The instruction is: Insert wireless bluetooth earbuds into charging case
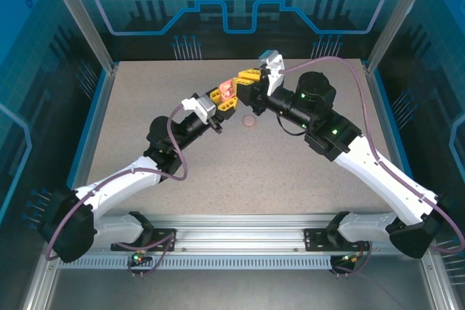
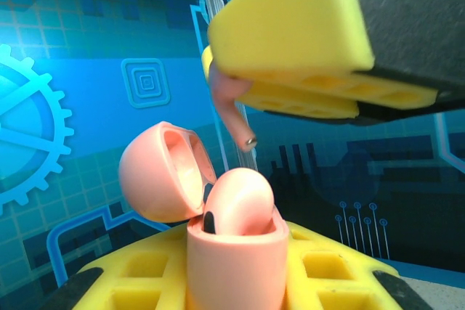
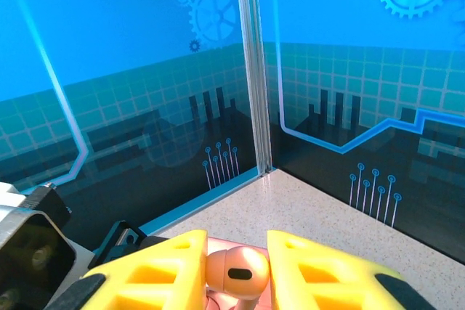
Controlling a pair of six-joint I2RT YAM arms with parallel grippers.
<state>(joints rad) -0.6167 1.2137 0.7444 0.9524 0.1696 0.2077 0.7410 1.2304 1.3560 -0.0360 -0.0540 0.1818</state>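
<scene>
My left gripper (image 1: 219,99) (image 2: 234,270) is shut on a pink charging case (image 2: 232,263) (image 1: 227,93), held upright above the table. Its lid (image 2: 160,172) stands open to the left, and one pink earbud (image 2: 241,200) sits in the case. Right above it, my right gripper (image 1: 245,80) (image 3: 236,266) is shut on a second pink earbud (image 3: 236,270). That earbud's stem (image 2: 237,117) hangs down over the open case without touching it. The yellow fingers (image 2: 290,34) of the right gripper cover the earbud's head in the left wrist view.
A small round pink case (image 1: 251,121) lies on the speckled table (image 1: 145,128) just in front of the two grippers. Blue printed walls with a metal corner post (image 3: 251,70) close off the back and sides.
</scene>
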